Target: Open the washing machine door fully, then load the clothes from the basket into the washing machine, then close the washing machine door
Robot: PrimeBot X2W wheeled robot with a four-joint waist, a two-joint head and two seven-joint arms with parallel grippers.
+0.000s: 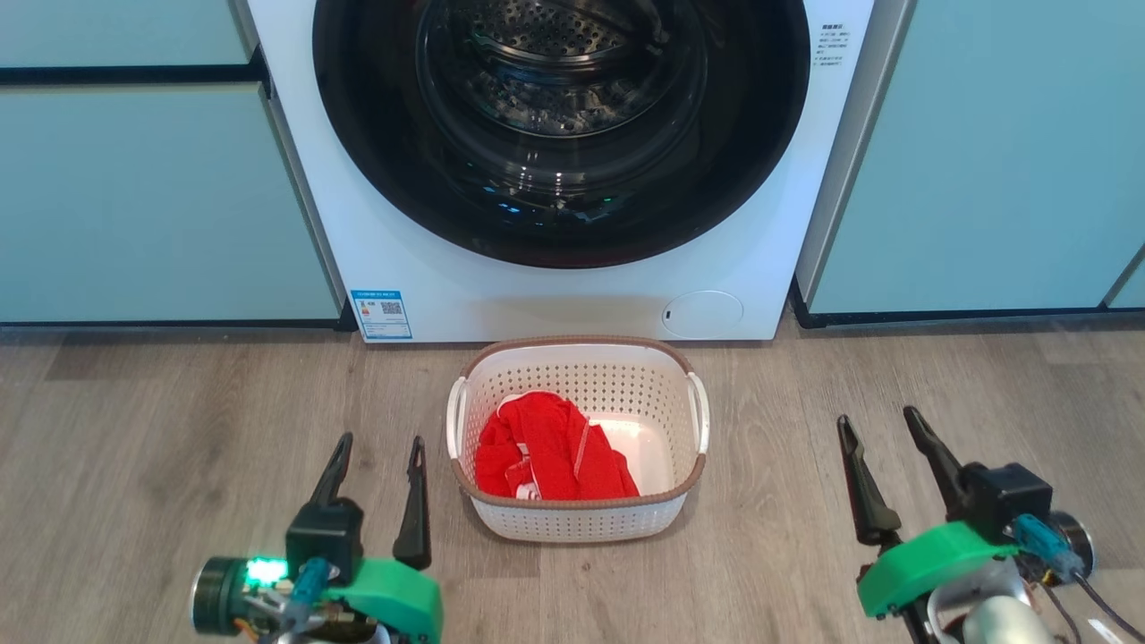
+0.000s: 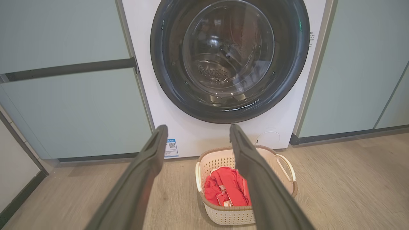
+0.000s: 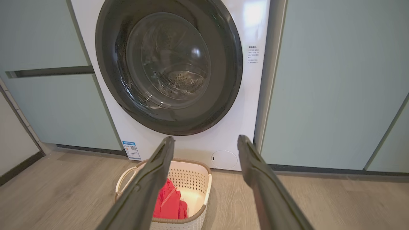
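Note:
The white washing machine (image 1: 420,268) stands straight ahead, its round black-rimmed door (image 1: 561,125) flat against the front. Through the glass the steel drum shows. On the floor in front sits the cream basket (image 1: 684,362) with the red clothes (image 1: 546,452) piled in its left half. My left gripper (image 1: 380,443) is open, low and to the left of the basket. My right gripper (image 1: 878,420) is open, to the right of the basket. Both are empty. The left wrist view has the door (image 2: 230,60), basket (image 2: 287,166) and clothes (image 2: 225,188).
Pale teal cabinet fronts (image 1: 134,197) flank the washing machine on both sides, another (image 1: 993,152) on the right. Wooden floor (image 1: 179,465) spreads around the basket. A blue label (image 1: 382,314) and a small round panel (image 1: 702,314) sit low on the washing machine's front.

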